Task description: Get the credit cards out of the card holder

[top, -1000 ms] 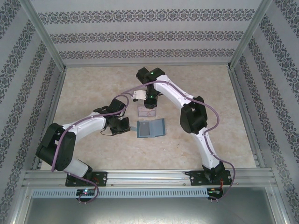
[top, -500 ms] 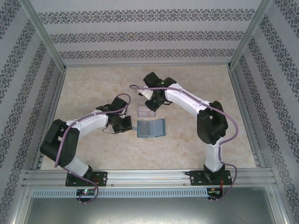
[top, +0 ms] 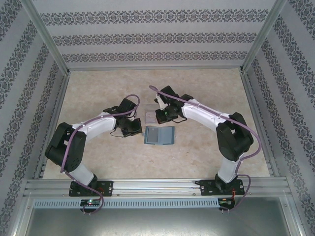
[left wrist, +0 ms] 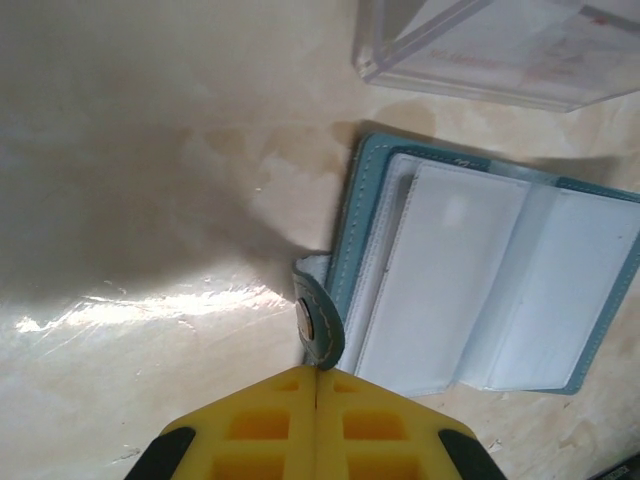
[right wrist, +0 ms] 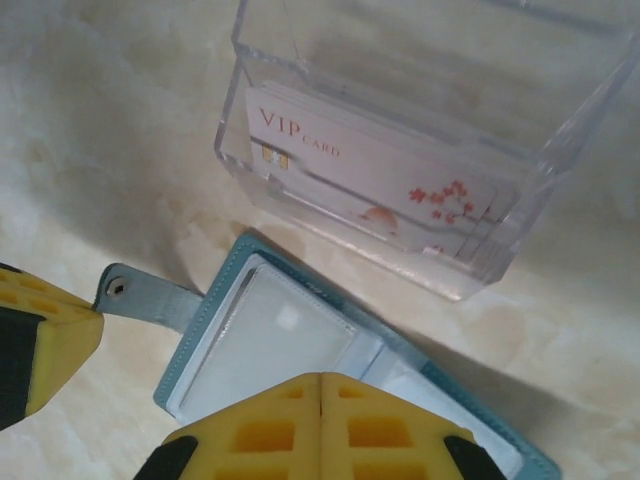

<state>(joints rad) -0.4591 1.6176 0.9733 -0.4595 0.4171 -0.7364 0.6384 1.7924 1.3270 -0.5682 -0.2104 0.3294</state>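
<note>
Open wallet [right wrist: 290, 340] lies flat mid-frame in the top view. It has a teal cover, clear inner sleeves and a snap tab [left wrist: 318, 318] off its left edge. A pale card [right wrist: 380, 185] with red VIP print and blossoms sits in the clear tray [right wrist: 430, 90] just above the wallet. Both tools are clamped tight: left gripper [left wrist: 316, 375] has its tips at the tab, grip unclear; right gripper [right wrist: 320, 385] is over the wallet, holding nothing.
</note>
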